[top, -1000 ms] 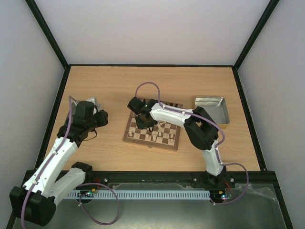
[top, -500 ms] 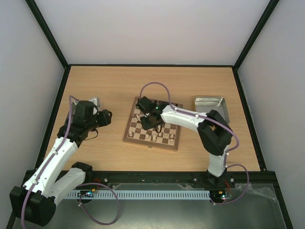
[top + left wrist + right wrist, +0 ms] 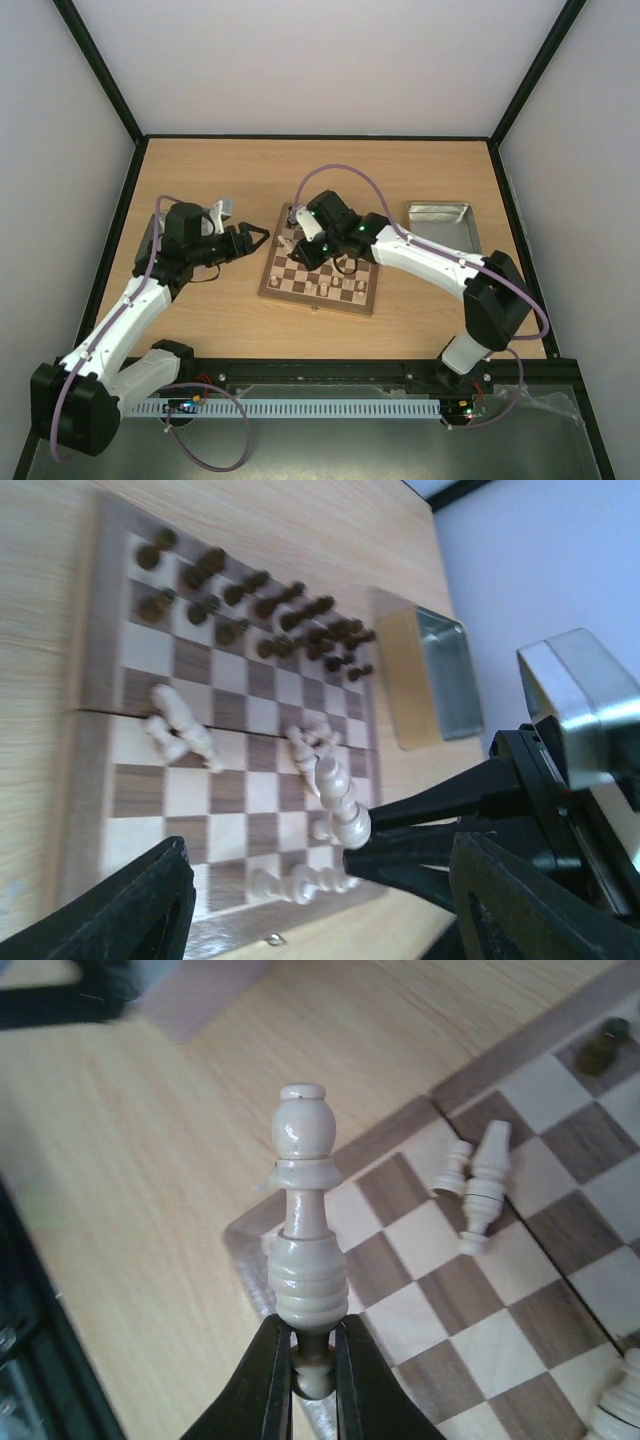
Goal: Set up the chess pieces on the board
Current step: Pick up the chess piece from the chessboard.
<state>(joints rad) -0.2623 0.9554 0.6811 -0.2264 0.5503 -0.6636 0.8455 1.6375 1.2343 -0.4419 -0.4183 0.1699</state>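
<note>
The board [image 3: 322, 263] lies mid-table, with dark chess pieces [image 3: 255, 605] standing along its far rows and cream chess pieces [image 3: 180, 732] lying scattered on the near squares. My right gripper [image 3: 312, 1365] is shut on the foot of a tall cream piece [image 3: 305, 1245], which it holds above the board's corner [image 3: 262, 1230]. In the top view that right gripper [image 3: 300, 226] hangs over the board's front left part. My left gripper [image 3: 258, 238] is open beside the board's left edge and holds nothing. The left gripper [image 3: 330, 910] faces the held cream piece [image 3: 340, 798].
A grey metal tray [image 3: 442, 228] sits right of the board, and another tray [image 3: 218, 211] shows behind the left arm. Two cream pieces [image 3: 478, 1185] lie together on the squares near the held one. Black frame rails edge the table.
The right gripper shut on a cream piece and held it over the board's front left part. The left arm swung right to the board's edge with its jaws opening wider.
</note>
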